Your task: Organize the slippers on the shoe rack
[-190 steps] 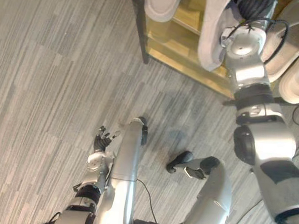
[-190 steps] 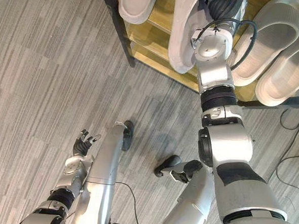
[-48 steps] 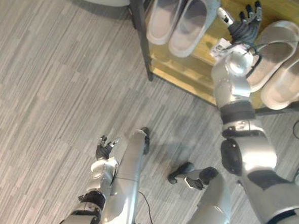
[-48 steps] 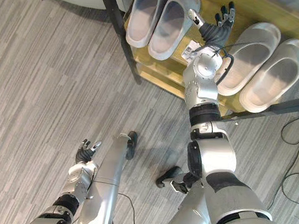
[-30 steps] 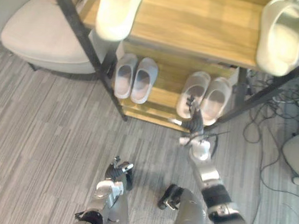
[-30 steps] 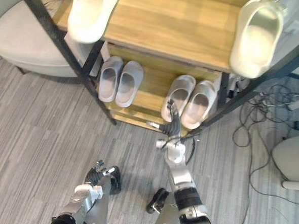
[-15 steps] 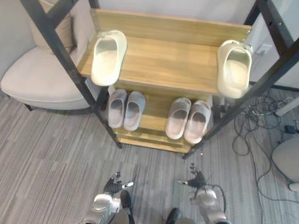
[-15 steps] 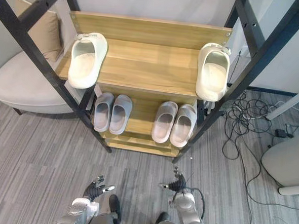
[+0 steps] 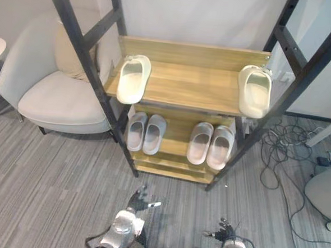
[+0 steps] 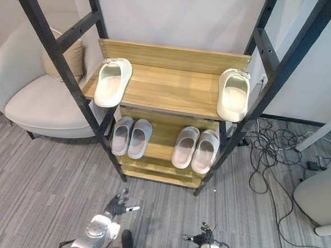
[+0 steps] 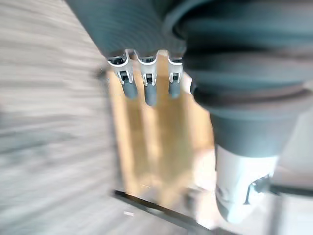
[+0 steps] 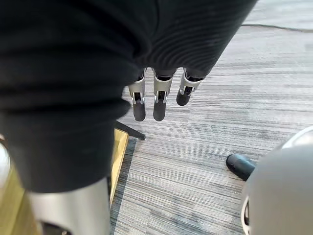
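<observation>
Left hand (image 10: 117, 205) and right hand (image 10: 205, 237) are held spread and empty near 6 o'clock. On the rack (image 10: 173, 92) at 12, left slipper (image 10: 112, 81) and right slipper (image 10: 233, 95) lie well apart; one should seemingly be carried beside its mate.

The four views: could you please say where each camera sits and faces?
Left eye view: on the head, looking down at the shoe rack; left hand and right hand low.
Right eye view: beside it, same scene.
Left wrist view: along its fingers toward the rack's wood.
Right wrist view: along its fingers toward the floor.
Both eyes share the rack.
</observation>
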Motion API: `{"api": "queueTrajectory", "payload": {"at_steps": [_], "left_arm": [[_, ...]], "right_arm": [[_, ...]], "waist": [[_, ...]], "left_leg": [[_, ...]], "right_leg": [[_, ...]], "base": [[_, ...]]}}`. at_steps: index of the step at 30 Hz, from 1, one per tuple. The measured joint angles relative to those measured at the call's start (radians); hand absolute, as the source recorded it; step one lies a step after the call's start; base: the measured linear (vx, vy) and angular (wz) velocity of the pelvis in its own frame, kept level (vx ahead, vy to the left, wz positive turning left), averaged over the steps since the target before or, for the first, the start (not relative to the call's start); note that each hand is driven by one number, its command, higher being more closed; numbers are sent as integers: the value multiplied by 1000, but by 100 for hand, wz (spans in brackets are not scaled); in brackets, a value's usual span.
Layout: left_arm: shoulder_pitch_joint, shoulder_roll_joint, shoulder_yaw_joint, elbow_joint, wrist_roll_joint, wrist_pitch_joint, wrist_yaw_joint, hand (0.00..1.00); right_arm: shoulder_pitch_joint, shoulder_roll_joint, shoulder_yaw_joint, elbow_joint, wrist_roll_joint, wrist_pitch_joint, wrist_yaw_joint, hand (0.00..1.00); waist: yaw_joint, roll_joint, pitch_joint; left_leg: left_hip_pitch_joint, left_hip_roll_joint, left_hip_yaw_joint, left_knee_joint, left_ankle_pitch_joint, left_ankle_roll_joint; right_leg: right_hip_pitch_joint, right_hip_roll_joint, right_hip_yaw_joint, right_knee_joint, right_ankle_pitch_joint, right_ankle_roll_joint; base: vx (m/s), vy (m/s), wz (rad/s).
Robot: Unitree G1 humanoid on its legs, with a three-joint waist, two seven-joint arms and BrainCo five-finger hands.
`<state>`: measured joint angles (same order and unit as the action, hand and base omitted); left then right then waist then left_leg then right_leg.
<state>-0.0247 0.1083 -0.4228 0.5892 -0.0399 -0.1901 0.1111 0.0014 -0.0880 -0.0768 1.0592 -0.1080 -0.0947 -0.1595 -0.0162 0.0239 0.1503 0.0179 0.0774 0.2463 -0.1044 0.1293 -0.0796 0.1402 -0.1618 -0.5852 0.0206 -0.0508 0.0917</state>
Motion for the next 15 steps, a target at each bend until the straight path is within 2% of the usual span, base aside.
{"api": "queueTrajectory", "payload": {"at_steps": [3,10,15], "left_arm": [[-23,3,-52,-205,11,-28,-9,0],[-186,23,-57,-328,43,-46,23,0],[-315,52,63,-377,65,-46,75,0]], "right_arm": [[1,2,0,4,0,1,0,0],[0,-1,3,10,-7,1,4,0],[0,-7,11,9,-10,1,12,0]], "waist": [[0,9,-10],[-3,17,-18],[-23,14,-19]], "left_leg": [[0,-2,-4,-2,-5,12],[0,0,-11,0,-6,13],[2,0,-16,0,-6,13]], "right_leg": [[2,2,0,-5,-2,1],[3,7,0,-9,2,0],[2,7,10,-11,7,-3]], "base": [[0,0,0],[35,-16,-1],[30,-12,-7]]}}
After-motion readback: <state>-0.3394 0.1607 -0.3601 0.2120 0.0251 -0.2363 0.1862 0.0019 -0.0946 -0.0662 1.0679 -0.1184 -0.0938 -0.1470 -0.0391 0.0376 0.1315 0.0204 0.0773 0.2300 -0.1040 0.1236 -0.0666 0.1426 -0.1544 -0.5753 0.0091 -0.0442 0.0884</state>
